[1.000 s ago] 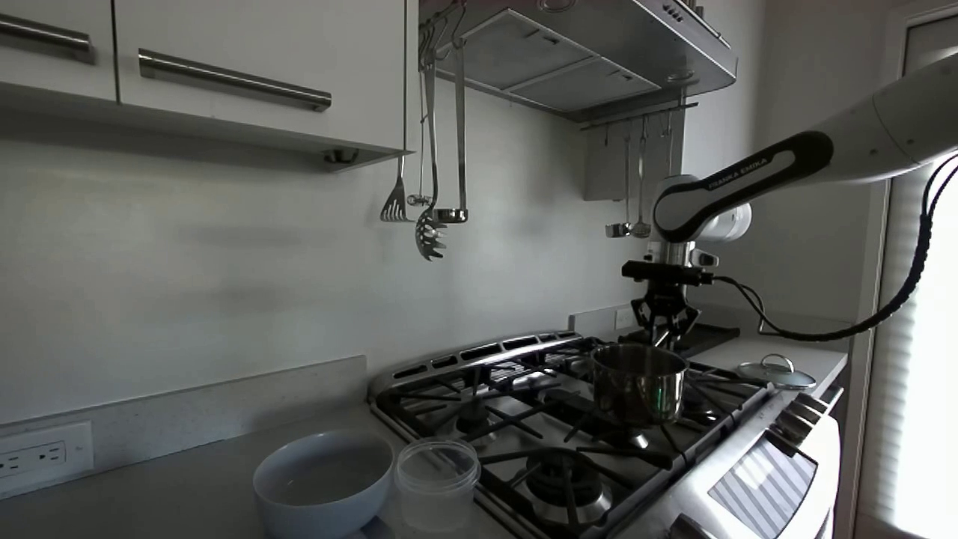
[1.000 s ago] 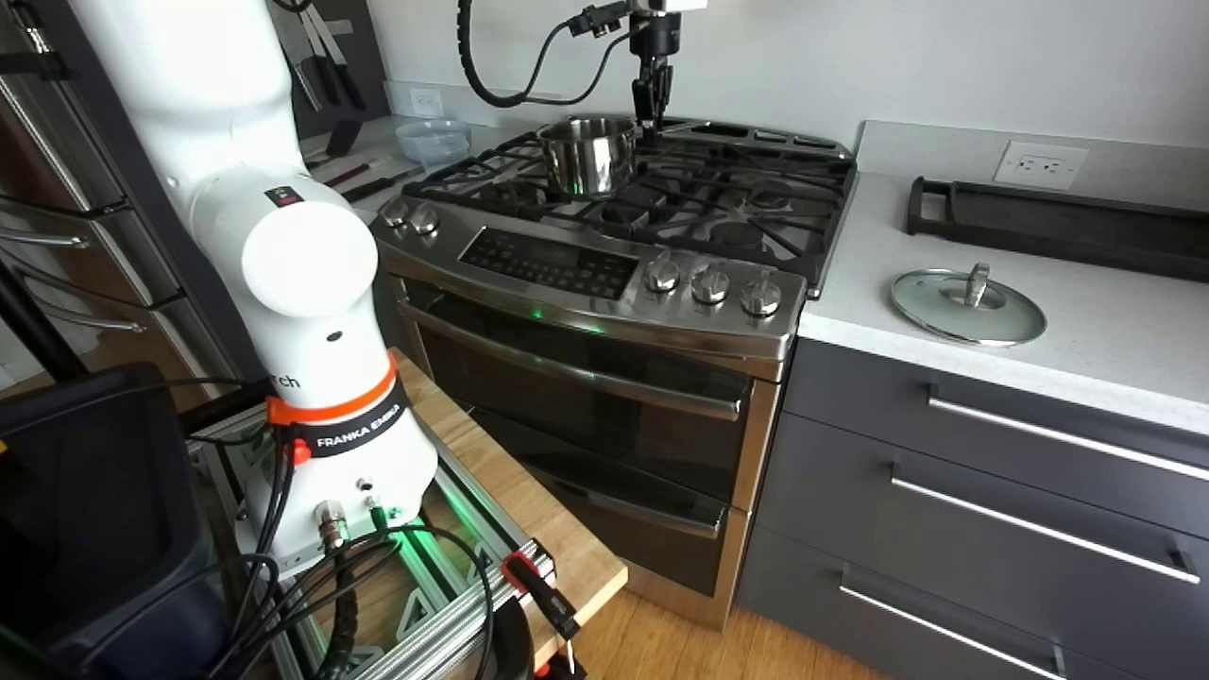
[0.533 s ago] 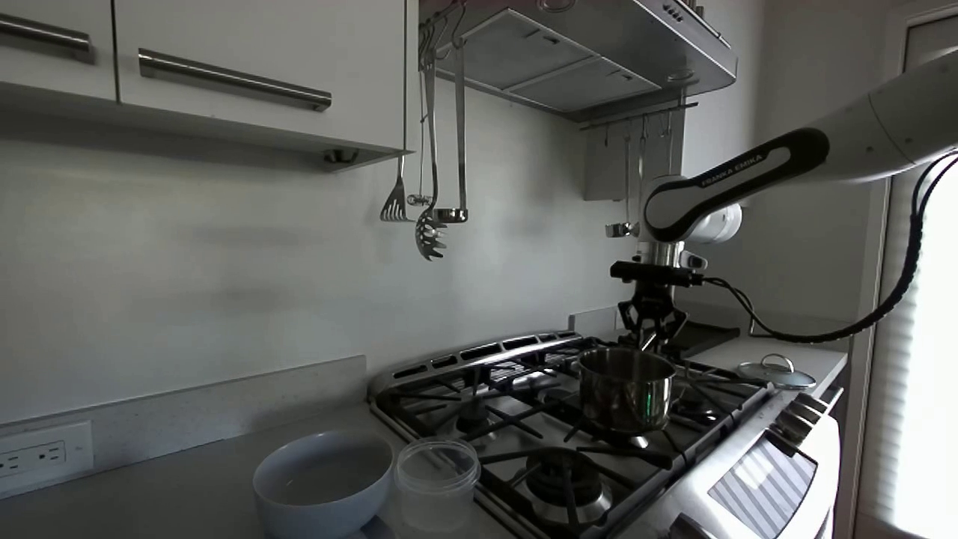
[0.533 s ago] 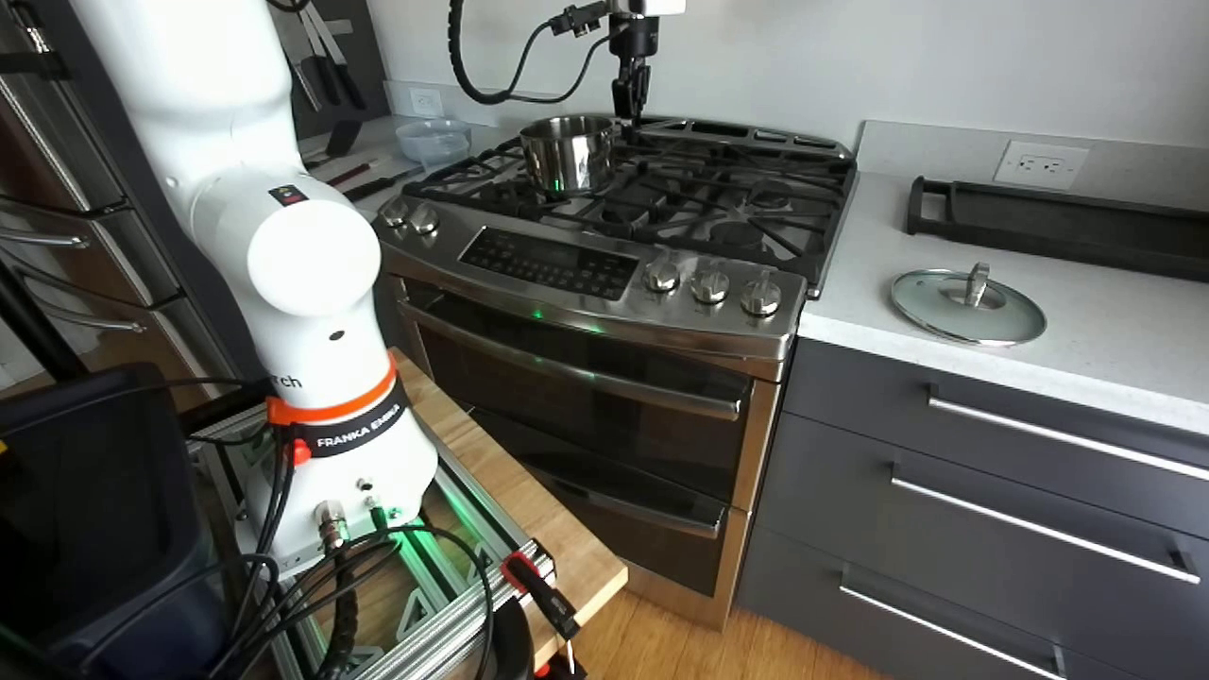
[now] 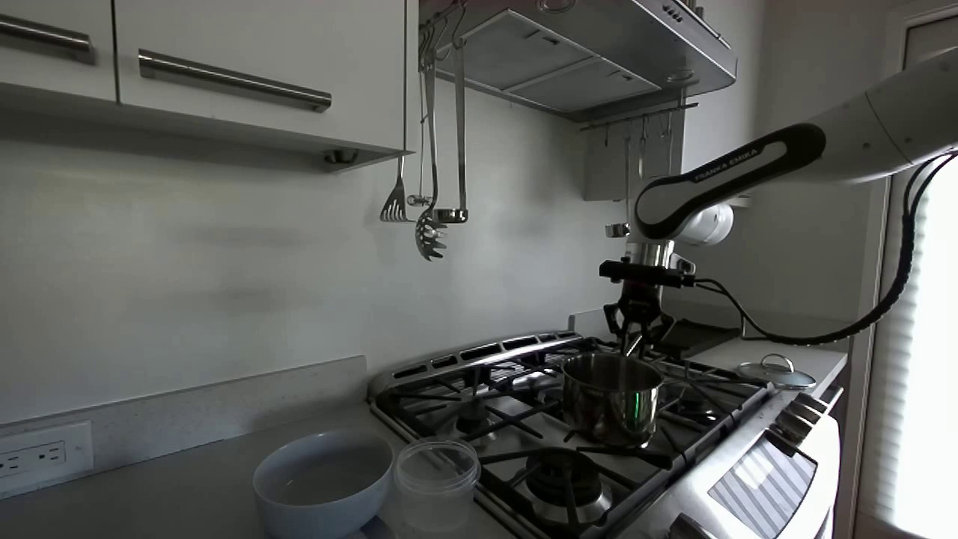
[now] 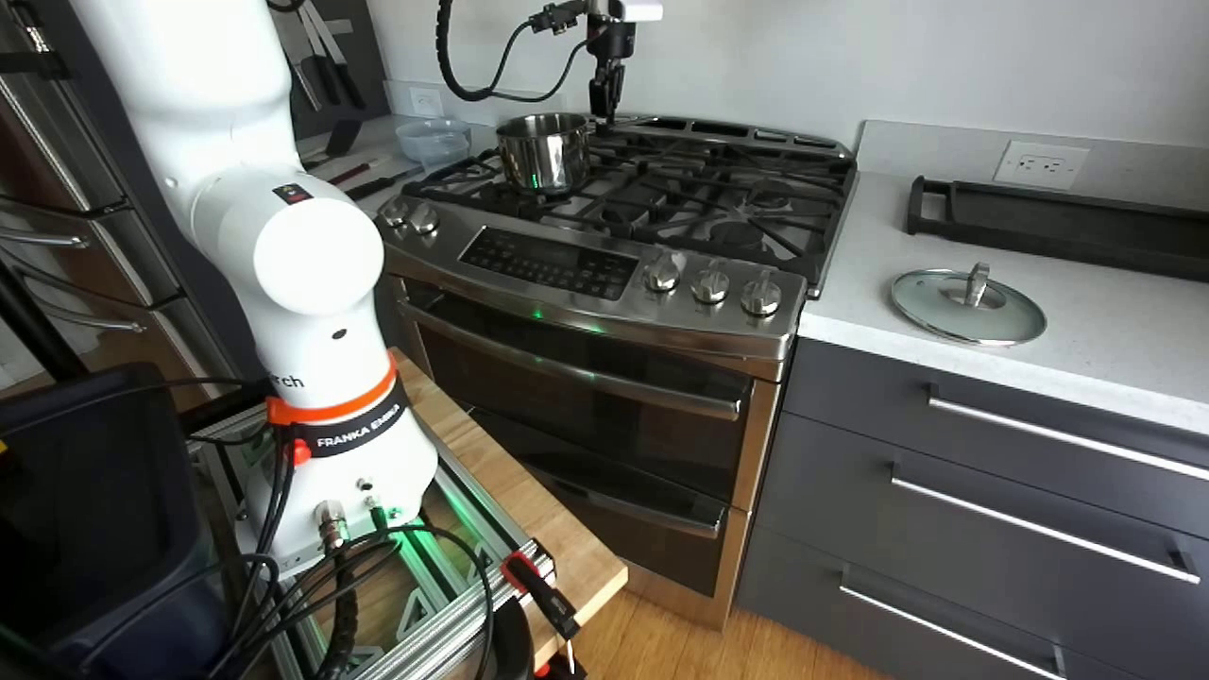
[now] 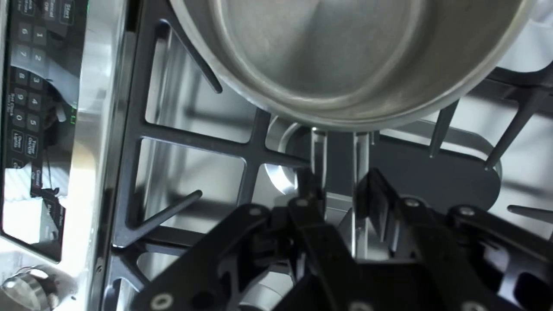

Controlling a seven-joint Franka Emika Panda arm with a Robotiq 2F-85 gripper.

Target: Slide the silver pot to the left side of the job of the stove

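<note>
The silver pot (image 5: 610,408) stands on the black grates of the stove (image 5: 696,486). It also shows in an exterior view (image 6: 543,161), over the grates on that view's left side of the stove (image 6: 604,323). In the wrist view the pot (image 7: 328,110) fills the top; its inside looks empty. My gripper (image 7: 339,185) is closed around the pot's long two-bar metal handle (image 7: 361,160), with a finger on each outer side. In both exterior views the gripper (image 5: 635,340) (image 6: 605,99) points down beside the pot's rim. The pot looks upright.
A pale bowl (image 5: 322,486) and a clear container (image 5: 436,490) stand on the counter beside the stove. A glass lid (image 6: 963,312) and a black griddle tray (image 6: 1067,227) lie on the opposite counter. Utensils (image 5: 430,232) hang under the range hood (image 5: 599,60).
The gripper and the pot have moved together steadily leftward in both exterior views. The grip on the handle looks unchanged.
</note>
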